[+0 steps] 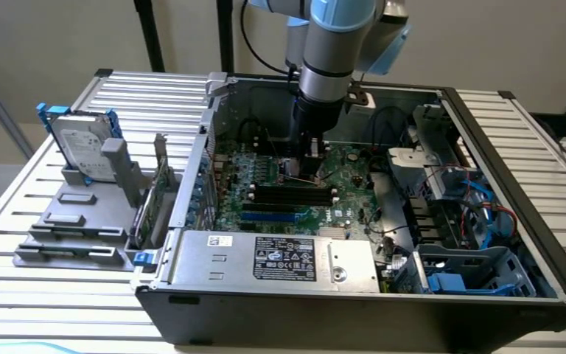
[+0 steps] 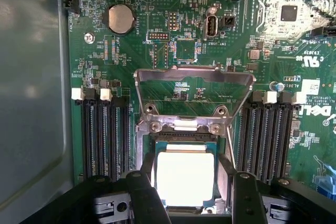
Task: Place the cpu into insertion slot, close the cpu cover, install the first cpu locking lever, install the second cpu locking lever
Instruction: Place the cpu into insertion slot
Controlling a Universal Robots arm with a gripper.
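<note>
**The chip lies in its bed, my fingers wide apart**

My gripper [image 1: 308, 161] hangs low over the green motherboard [image 2: 131, 51] inside the computer case [image 1: 362, 310]. My fingers [image 2: 140, 192] stand wide apart, one on each side of the cpu [image 2: 185, 178], and they squeeze nothing. The cpu lies flat in the insertion slot [image 2: 184, 139]. The cpu cover [image 2: 194, 73] is tipped up and open, just beside the slot.

I think the cpu is light, thin and stiff, and easy to hurt. Its side edges look like the safe place to pinch. The cover looks like thin hard metal on a hinge, and its free edge seems the best spot to push.
</note>
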